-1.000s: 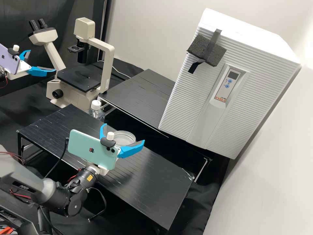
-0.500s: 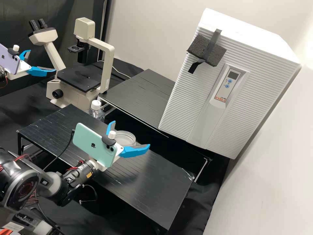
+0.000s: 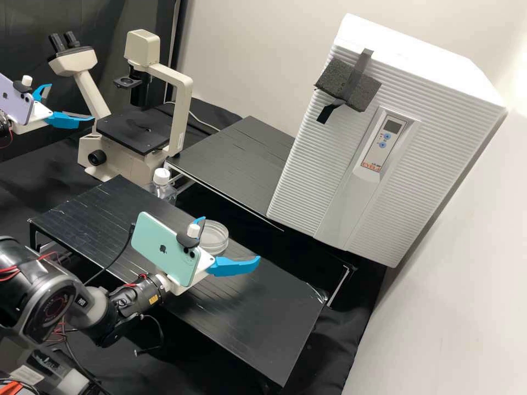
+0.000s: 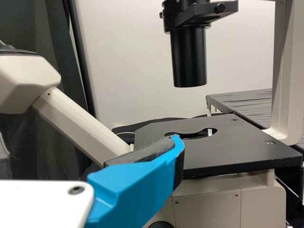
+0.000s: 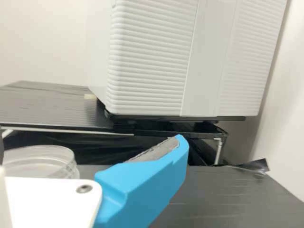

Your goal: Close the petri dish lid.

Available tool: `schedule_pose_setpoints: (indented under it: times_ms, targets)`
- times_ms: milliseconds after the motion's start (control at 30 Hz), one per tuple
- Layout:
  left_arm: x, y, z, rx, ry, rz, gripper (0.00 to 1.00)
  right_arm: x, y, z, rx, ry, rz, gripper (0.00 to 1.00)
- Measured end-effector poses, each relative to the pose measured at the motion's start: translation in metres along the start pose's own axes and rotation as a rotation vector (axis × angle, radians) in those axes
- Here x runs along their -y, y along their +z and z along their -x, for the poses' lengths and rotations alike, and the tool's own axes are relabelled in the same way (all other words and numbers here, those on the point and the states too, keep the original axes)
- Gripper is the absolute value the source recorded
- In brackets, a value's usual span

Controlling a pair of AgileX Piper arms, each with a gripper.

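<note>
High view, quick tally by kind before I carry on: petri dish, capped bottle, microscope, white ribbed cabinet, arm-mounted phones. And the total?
Petri dish: 1
Capped bottle: 1
Microscope: 1
White ribbed cabinet: 1
Arm-mounted phones: 2
Total: 6

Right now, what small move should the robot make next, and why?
Perhaps draw the right end effector back from the petri dish: its fingers are spread wide, gripping nothing, and the dish's two clear rims look stacked, as if already closed.
</note>
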Motion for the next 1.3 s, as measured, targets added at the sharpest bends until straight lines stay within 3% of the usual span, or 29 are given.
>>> schedule_pose_setpoints:
  times_ms: [167, 300, 633, 967, 1300]
  targets:
    - [0.0, 0.0, 0.0, 0.0, 0.0, 0.0, 1.0, -0.003, 0.005, 0.001, 0.066, 0.036, 0.052, 1.0]
    - [0.0, 0.0, 0.0, 0.0, 0.0, 0.0, 1.0, -0.004, 0.002, 0.003, 0.072, 0.051, 0.085, 1.0]
    - [0.0, 0.0, 0.0, 0.0, 0.0, 0.0, 1.0, -0.002, -0.001, 0.004, 0.075, 0.047, 0.096, 1.0]
    - [0.0, 0.0, 0.0, 0.0, 0.0, 0.0, 1.0, 0.011, -0.008, 0.005, 0.037, -0.02, 0.18, 1.0]
    - [0.0, 0.0, 0.0, 0.0, 0.0, 0.0, 1.0, 0.014, -0.01, 0.007, 0.056, -0.023, 0.201, 1.0]
